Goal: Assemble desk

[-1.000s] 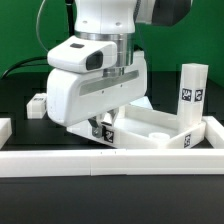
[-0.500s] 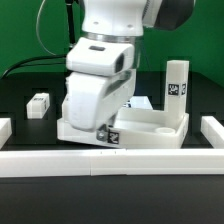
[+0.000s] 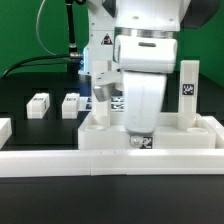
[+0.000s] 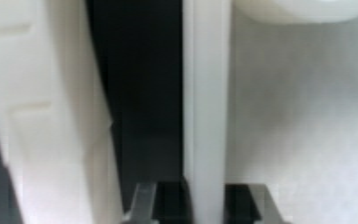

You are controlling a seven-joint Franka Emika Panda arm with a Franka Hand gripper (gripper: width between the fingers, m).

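The white desk top [image 3: 100, 136], a tray with a raised rim, lies on the black table just behind the front rail. My gripper [image 3: 140, 138] comes down on its front rim and is shut on it. In the wrist view the rim [image 4: 208, 100] runs as a white strip between my two dark fingers [image 4: 158, 206]; the gripper [image 4: 202, 208] clamps it. One tagged white leg [image 3: 188, 92] stands upright at the top's far corner on the exterior view's right. Two more tagged legs [image 3: 38, 104] [image 3: 70, 103] lie on the table at the back on the exterior view's left.
A long white border rail [image 3: 110, 166] runs across the front of the table, with a short rail piece [image 3: 5, 128] at the exterior view's left. Black cables [image 3: 55, 40] hang at the back before a green wall.
My arm and the desk top it holds have slid toward the exterior view's right. A second lying leg at the back, hidden behind the arm before, now shows.
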